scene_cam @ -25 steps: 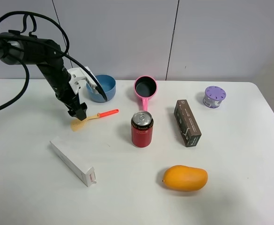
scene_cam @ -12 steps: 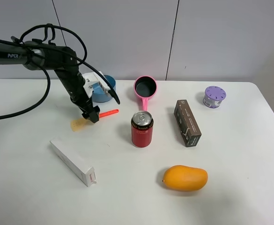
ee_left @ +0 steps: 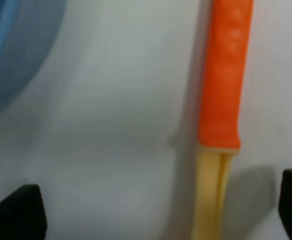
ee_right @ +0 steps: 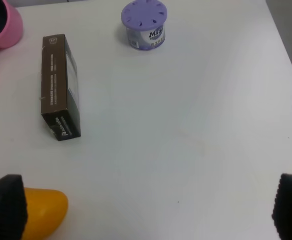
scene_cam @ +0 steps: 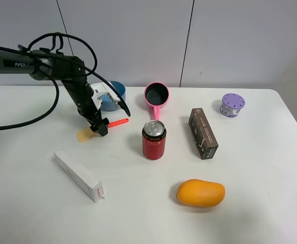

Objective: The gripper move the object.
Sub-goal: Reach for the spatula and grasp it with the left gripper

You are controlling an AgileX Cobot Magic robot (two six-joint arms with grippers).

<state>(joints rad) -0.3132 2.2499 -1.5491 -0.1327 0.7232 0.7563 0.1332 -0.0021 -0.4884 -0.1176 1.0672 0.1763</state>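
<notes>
The object, a toy spatula (scene_cam: pixel 117 122) with a pale yellow blade and red-orange handle, lies flat on the white table (scene_cam: pixel 138 213) at the left. My left gripper (scene_cam: pixel 100 128) is low over the spot where blade and handle meet. In the left wrist view its black fingertips (ee_left: pixel 17 211) stand wide apart and open, with the spatula (ee_left: pixel 224 100) lying between them, nearer one fingertip, and untouched. My right gripper (ee_right: pixel 146 207) is open over bare table, and nothing sits between its fingers (ee_right: pixel 4 206).
A blue bowl (scene_cam: pixel 113 93) stands just behind the left arm. A pink saucepan (scene_cam: pixel 157 94), a red can (scene_cam: pixel 154 140), a brown box (scene_cam: pixel 203 133), a purple tin (scene_cam: pixel 232 104), an orange mango (scene_cam: pixel 200 192) and a long white box (scene_cam: pixel 79 175) lie around the table.
My left arm has swung right, from the blade end to the blade-handle joint, and now partly hides the blue bowl. The spatula has not moved.
</notes>
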